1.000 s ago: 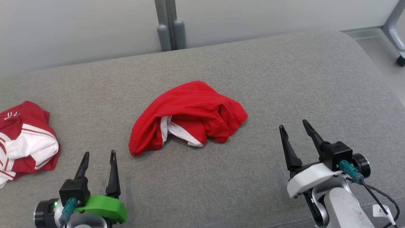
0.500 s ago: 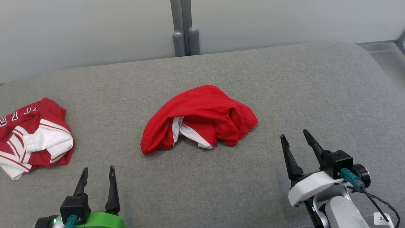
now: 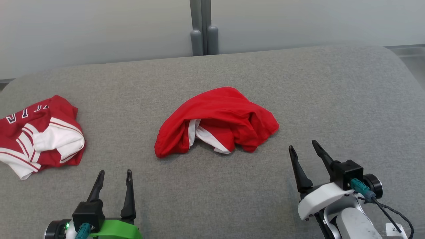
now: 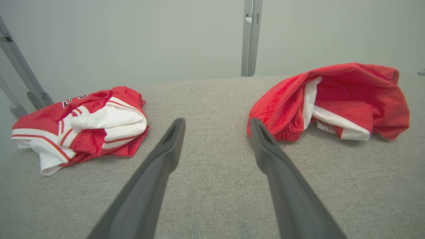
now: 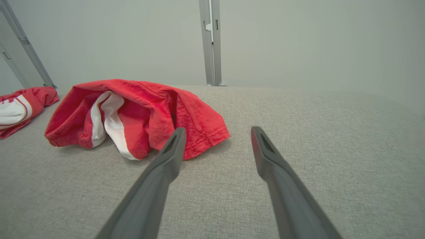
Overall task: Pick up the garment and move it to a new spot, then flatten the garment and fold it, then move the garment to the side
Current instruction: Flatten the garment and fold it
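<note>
Your red garment (image 3: 217,121) lies crumpled mid-cushion (image 3: 212,196), ahead of both grippers and touching neither. The left gripper (image 3: 115,171) and right gripper (image 3: 302,144) hold their fingers spread, empty.

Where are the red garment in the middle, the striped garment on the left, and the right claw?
red garment (image 3: 215,108), head view, on its smooth upper fold.
striped garment (image 3: 61,142), head view, on its white fold.
right claw (image 3: 302,145), head view, midway between its two fingertips.
</note>
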Controlling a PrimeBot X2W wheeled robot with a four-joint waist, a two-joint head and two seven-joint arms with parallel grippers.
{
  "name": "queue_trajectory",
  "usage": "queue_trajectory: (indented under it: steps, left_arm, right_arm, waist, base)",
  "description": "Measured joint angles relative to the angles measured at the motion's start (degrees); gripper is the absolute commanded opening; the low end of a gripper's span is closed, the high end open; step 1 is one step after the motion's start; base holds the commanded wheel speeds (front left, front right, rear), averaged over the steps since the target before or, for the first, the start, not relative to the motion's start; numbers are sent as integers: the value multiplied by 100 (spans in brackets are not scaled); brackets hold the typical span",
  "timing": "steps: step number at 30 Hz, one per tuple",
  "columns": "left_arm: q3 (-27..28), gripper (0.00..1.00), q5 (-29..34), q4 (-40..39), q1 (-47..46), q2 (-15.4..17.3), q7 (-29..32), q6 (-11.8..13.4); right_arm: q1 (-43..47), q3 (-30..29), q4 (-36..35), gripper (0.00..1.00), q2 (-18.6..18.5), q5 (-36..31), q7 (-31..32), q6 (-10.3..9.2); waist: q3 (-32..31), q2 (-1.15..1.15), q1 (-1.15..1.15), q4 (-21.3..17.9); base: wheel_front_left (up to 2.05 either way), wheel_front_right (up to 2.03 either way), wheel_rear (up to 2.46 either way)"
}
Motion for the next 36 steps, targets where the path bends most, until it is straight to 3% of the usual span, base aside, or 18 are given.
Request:
queue_trajectory:
  steps: [9,15,24,25,27,36]
  left_arm:
    - [-370,100,-58,-65,-327,-2,0,-25]
    - [-708,100,-123,-82,-432,0,0,-57]
    - [-778,100,-181,-82,-415,0,0,-14]
    - [-775,100,-192,-86,-408,1,0,-4]
    - [-773,100,-192,-98,-395,1,1,-1]
    - [-810,100,-198,-110,-397,-1,0,-26]
  right_arm:
    - [-522,23,254,100,-15,-52,0,0]
    - [-734,-129,832,100,-67,-81,0,0]
    - [-852,-420,1377,100,-75,-253,0,0]
    - [-862,-401,1406,50,-67,-258,0,0]
    - [-890,-346,1423,0,-55,-242,0,0]
    - [-1066,368,115,0,-18,482,1,0]
  waist:
    - [296,0,0,384]
    - [504,0,0,880]
    - [726,0,0,1664]
    - [748,0,0,1730]
    - [792,0,0,1828]
    - [849,0,0,1615]
  base:
    - [0,0,0]
    - [0,0,0]
    - [0,0,0]
    - [0,0,0]
    - [0,0,0]
    - [0,0,0]
